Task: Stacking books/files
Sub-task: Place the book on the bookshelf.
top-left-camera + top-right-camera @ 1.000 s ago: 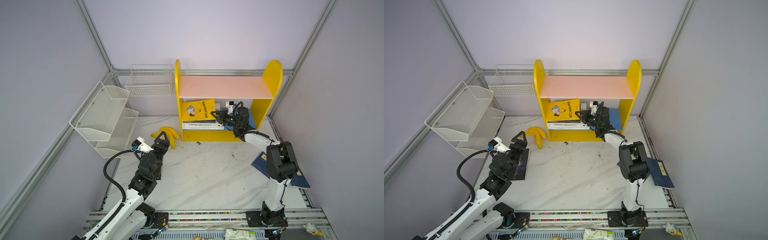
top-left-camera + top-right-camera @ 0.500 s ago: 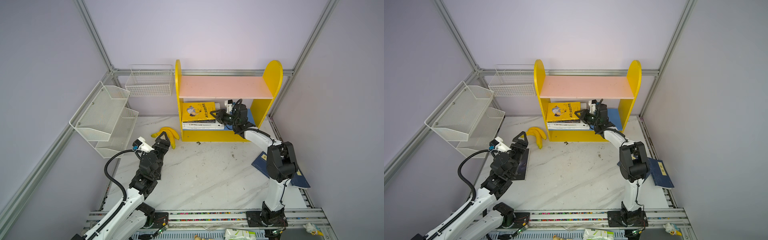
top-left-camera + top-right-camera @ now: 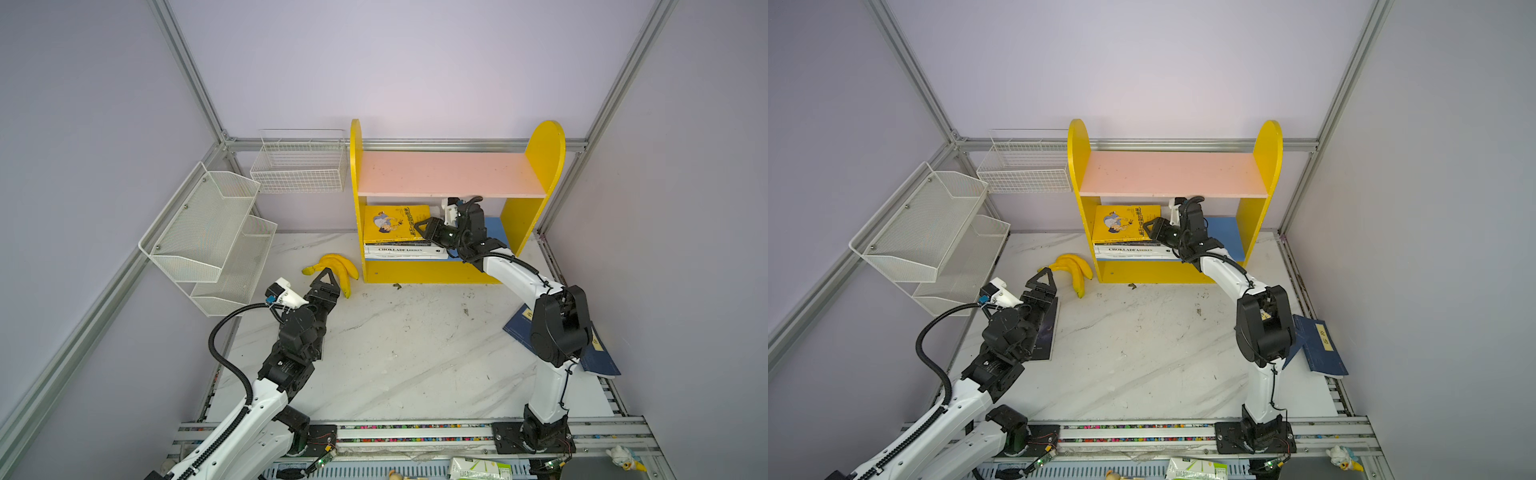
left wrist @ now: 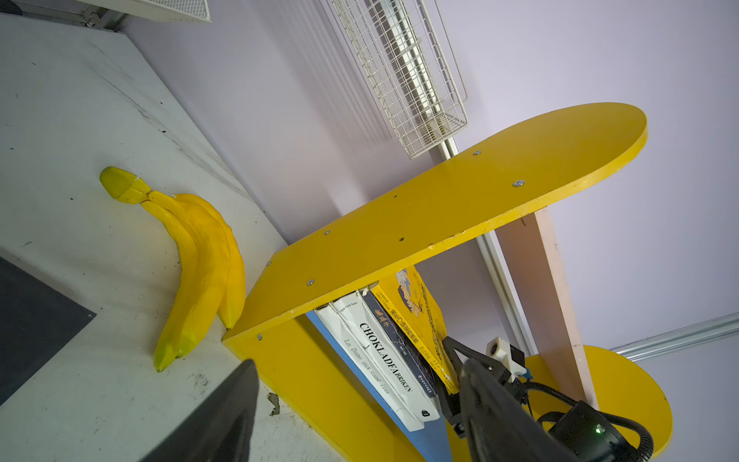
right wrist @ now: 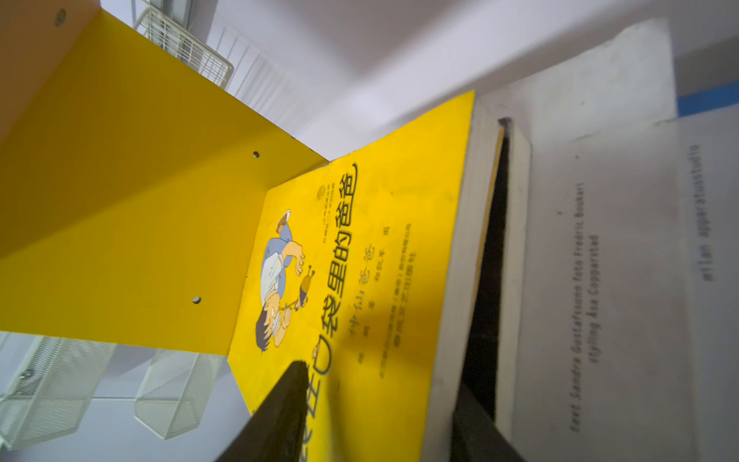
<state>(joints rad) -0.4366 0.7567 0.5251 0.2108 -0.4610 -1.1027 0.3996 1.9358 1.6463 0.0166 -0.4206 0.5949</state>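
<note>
Inside the yellow shelf (image 3: 415,272), a yellow cartoon book (image 3: 392,222) (image 5: 360,248) lies slightly tilted on a stack of white and dark books (image 3: 405,250) (image 4: 384,360). My right gripper (image 3: 422,230) (image 5: 382,380) is open. Its fingers straddle that book's near edge, one over the cover and one under. My left gripper (image 3: 1044,280) (image 4: 358,372) is open and empty. It hovers over a dark book (image 3: 1046,328) lying flat on the table's left side. Two navy books (image 3: 1320,345) lie at the right edge, partly hidden by the right arm.
A bunch of yellow bananas (image 3: 334,266) (image 4: 196,260) lies on the marble table just left of the shelf. A white wire basket (image 3: 299,166) hangs on the back wall. A two-tier mesh rack (image 3: 212,232) is fixed to the left wall. The shelf's pink top board (image 3: 444,174) is bare.
My right gripper's jaws have spread apart from a shut grip on the yellow book. The book has dropped from a steeper tilt onto the stack. The left arm has barely moved.
</note>
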